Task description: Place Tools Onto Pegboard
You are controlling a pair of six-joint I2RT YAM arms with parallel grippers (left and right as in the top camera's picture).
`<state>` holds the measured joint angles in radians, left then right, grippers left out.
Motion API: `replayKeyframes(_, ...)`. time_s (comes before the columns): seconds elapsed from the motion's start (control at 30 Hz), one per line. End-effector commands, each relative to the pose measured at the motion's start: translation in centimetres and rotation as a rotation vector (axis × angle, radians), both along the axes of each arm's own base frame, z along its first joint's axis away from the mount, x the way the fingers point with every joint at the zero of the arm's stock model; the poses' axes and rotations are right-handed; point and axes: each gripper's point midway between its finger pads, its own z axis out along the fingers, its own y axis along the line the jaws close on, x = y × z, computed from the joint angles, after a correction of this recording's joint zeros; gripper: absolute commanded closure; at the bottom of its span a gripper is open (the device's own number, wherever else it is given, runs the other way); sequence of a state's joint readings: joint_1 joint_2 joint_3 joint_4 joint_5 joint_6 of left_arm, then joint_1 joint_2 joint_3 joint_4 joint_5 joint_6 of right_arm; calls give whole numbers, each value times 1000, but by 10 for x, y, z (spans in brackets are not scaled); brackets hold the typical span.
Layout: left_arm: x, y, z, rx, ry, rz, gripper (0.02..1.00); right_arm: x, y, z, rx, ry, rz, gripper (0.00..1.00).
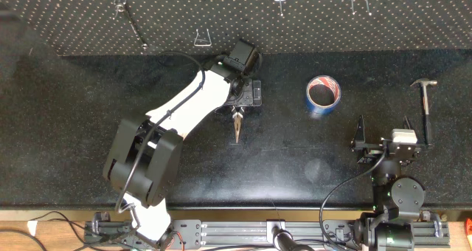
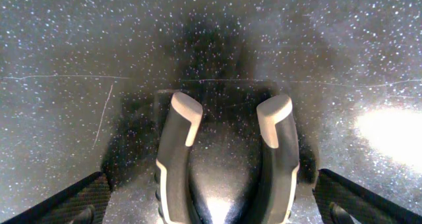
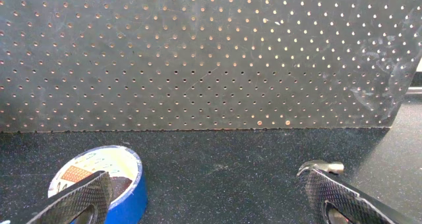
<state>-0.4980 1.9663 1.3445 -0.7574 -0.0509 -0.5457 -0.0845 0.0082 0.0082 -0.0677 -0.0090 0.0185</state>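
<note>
The left claw [image 2: 212,184] hangs released astride the pliers [image 2: 178,141] on the table [image 1: 295,159], apparently placed to clench their handles for the far pegboard [image 1: 295,15].

top: overhead, whole table [image 1: 295,155] | left wrist: close, facing down | right wrist: low, facing pegboard [image 3: 211,59] — shares tape [image 3: 135,188] with top

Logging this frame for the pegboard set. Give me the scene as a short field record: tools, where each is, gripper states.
pegboard: stands behind the table, with bare hooks
wrench: already hung, left part of the board
pliers: lying on the table, handles between the left gripper's fingers
tape roll: on the table, right of the pliers
hammer: on the table, far right
left gripper: open, straddling the pliers' handles
right gripper: open, holds nothing
</note>
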Motion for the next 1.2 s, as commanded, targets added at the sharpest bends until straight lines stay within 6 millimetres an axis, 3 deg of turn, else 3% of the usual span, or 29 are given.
replayKeyframes(0.03,5,1,-4,7,3,-4,56,0,1,-2,15,1,-1,40)
replayKeyframes(0.43,3,0,-8,4,18,-6,419,0,1,-2,15,1,-1,40)
replayKeyframes(0.63,3,0,-8,4,18,-6,452,0,1,-2,15,1,-1,40)
replayKeyframes(0.7,3,0,-8,2,20,-6,601,0,1,-2,15,1,-1,40)
replayKeyframes(0.73,2,-2,-8,-7,25,-8,735,0,1,-2,15,1,-1,40)
replayKeyframes(0.83,-3,5,-10,25,44,-4,989,0,1,-2,15,1,-1,40)
replayKeyframes(0.9,-3,5,-8,25,38,-4,991,0,1,-2,15,1,-1,40)
replayKeyframes(1.0,6,20,55,49,-113,9,991,0,1,-2,15,1,-1,40)
replayKeyframes(1.07,13,40,131,-3,-297,-5,991,0,1,-2,15,1,-1,40)
replayKeyframes(1.13,16,69,219,65,-575,-68,989,0,1,-2,15,1,-1,40)
replayKeyframes(1.2,36,73,277,157,-822,-171,991,0,1,-2,15,1,-1,40)
